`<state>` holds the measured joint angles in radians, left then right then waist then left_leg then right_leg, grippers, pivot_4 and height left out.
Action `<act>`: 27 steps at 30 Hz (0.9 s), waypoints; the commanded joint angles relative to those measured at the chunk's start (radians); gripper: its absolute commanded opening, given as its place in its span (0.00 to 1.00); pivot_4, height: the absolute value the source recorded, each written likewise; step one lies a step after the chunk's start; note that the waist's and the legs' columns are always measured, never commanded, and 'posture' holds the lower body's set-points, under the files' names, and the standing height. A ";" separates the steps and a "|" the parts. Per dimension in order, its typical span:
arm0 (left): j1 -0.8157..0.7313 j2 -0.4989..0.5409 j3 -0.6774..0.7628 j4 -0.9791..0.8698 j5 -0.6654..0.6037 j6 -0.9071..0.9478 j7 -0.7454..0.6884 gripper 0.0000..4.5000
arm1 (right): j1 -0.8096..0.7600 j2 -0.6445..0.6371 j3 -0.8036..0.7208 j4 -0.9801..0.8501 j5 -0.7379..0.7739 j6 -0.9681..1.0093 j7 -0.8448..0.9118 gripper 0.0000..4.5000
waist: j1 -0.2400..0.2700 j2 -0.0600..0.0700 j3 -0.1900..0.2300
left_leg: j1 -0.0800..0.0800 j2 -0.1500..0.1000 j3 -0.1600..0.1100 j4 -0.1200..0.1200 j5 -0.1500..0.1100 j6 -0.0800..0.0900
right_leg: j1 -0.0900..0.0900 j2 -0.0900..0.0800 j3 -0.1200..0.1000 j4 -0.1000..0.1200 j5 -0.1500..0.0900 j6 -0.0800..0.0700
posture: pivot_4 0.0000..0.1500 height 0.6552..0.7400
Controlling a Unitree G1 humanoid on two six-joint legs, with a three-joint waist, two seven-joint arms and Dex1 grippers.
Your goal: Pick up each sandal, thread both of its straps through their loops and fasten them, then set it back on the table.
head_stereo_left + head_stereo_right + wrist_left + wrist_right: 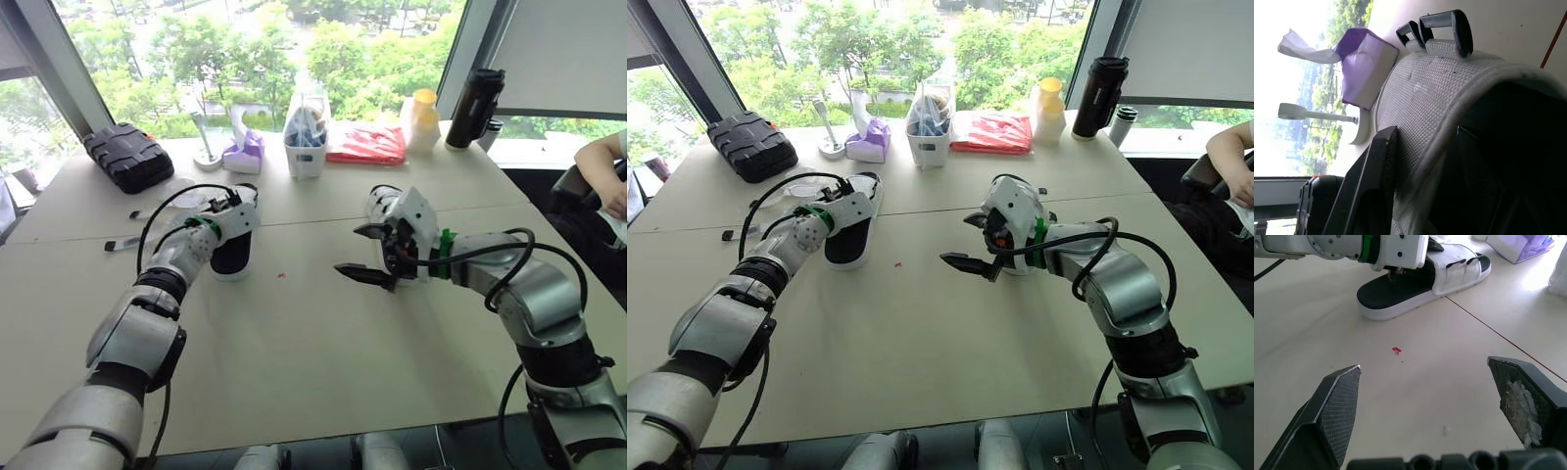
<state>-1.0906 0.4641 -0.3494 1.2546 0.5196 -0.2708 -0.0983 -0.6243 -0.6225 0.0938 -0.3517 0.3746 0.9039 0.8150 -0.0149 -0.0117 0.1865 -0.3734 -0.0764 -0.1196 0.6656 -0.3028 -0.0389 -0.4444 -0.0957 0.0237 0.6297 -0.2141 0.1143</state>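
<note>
A white sandal with a black footbed (233, 257) lies on the table left of centre, heel toward me. My left gripper (238, 208) sits over its front. In the left wrist view a black finger (1371, 186) presses the outside of the white woven strap (1440, 98), below two black loops (1442, 24), and the strap lies between the fingers. My right gripper (355, 252) hovers open above bare table at centre right, pointing at that sandal (1420, 284). A white shape (380, 203) behind the right hand may be the second sandal; it is mostly hidden.
Along the far edge stand a black case (127, 155), a purple tissue pack (243, 155), a white caddy (306, 147), a red packet (367, 145), yellow-capped bottles (423, 122) and a black flask (475, 108). A person's arm (602, 162) rests at the far right.
</note>
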 commanded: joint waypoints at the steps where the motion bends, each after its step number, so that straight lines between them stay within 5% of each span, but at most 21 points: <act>1: 0.007 0.010 -0.001 0.026 0.004 0.002 -0.004 0.02 | -0.003 -0.014 0.001 -0.036 0.000 -0.032 -0.005 1.00 | 0.001 0.000 0.000 | 0.000 0.000 0.000 0.000 0.000 0.000 | 0.000 0.000 0.000 0.000 0.000 0.000 | 1.00 1.00; 12: 0.025 0.111 0.034 -0.110 -0.067 -0.388 -0.144 0.01 | -0.006 -0.039 0.013 -0.004 -0.012 -0.089 0.006 1.00 | 0.003 -0.001 0.000 | -0.001 0.000 0.000 0.000 0.002 -0.003 | -0.001 0.000 0.000 -0.001 0.000 0.000 | 1.00 1.00; 19: 0.082 0.212 -0.006 -0.253 -0.280 -0.919 -0.544 0.01 | -0.031 -0.080 0.011 0.094 -0.045 -0.174 0.047 1.00 | 0.005 -0.002 0.001 | -0.003 0.000 0.000 0.000 0.002 -0.004 | -0.001 -0.002 0.000 -0.003 0.000 0.000 | 1.00 1.00; 22: 0.117 0.217 -0.044 -0.314 -0.443 -0.992 -0.695 0.01 | -0.034 -0.086 0.015 0.115 -0.057 -0.197 0.056 1.00 | 0.002 -0.002 0.001 | -0.002 0.000 0.000 0.000 0.001 -0.003 | -0.001 -0.002 0.000 -0.003 0.000 0.000 | 1.00 1.00; 27: 0.173 0.260 -0.157 -0.370 -0.534 -1.113 -0.831 0.01 | -0.032 -0.093 0.020 0.124 -0.071 -0.218 0.070 1.00 | -0.005 -0.002 0.001 | -0.002 0.000 0.000 0.000 -0.001 0.002 | -0.001 -0.001 0.000 -0.002 0.000 0.000 | 1.00 1.00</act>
<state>-0.9182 0.6902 -0.4912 0.9127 0.0420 -1.3335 -0.8927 -0.6335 -0.7048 0.1164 -0.2092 0.3126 0.7083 0.8794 -0.0198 -0.0133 0.1871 -0.3753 -0.0758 -0.1192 0.6656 -0.3037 -0.0372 -0.4453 -0.0965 0.0242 0.6276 -0.2141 0.1143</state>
